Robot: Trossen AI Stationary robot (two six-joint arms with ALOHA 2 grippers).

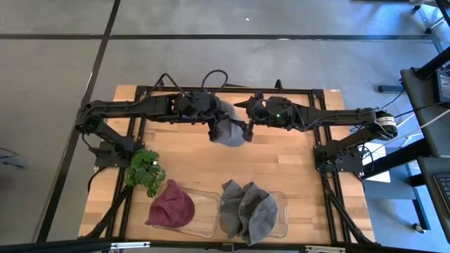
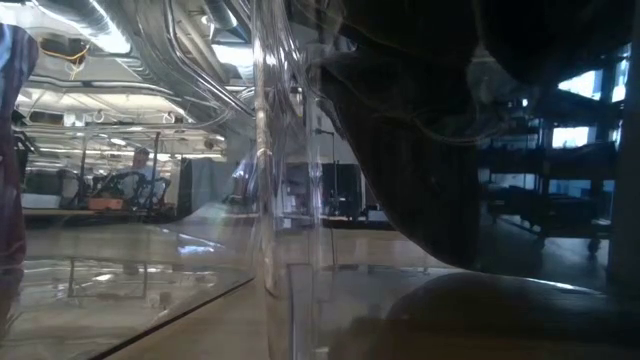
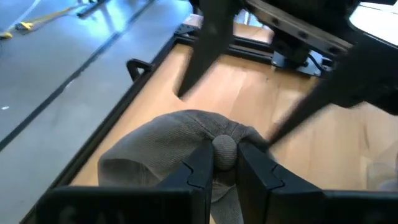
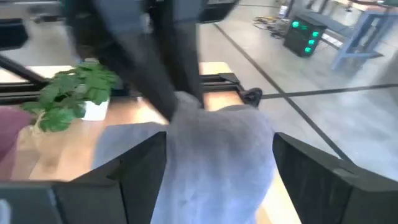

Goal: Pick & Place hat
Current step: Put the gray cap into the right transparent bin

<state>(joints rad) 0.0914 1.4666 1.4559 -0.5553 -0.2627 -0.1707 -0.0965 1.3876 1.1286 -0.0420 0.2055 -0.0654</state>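
one green plant (image 1: 145,169) on the left, one maroon hat (image 1: 171,206) in the left clear tray (image 1: 205,223), grey hats (image 1: 247,209) heaped in the right tray, count unclear. no writing to read. the left gripper (image 3: 224,163) pinches the grey hat (image 1: 228,131) by its top knob, held at the table's far middle, body hanging down. the right gripper (image 4: 219,163) stands wide, fingers either side of the cloth.

Grey hat (image 1: 228,130) hangs between left pincer (image 1: 215,127), right pincer (image 1: 247,127).

wood table (image 1: 281,165) — plant (image 1: 145,171), trays (image 1: 211,211)
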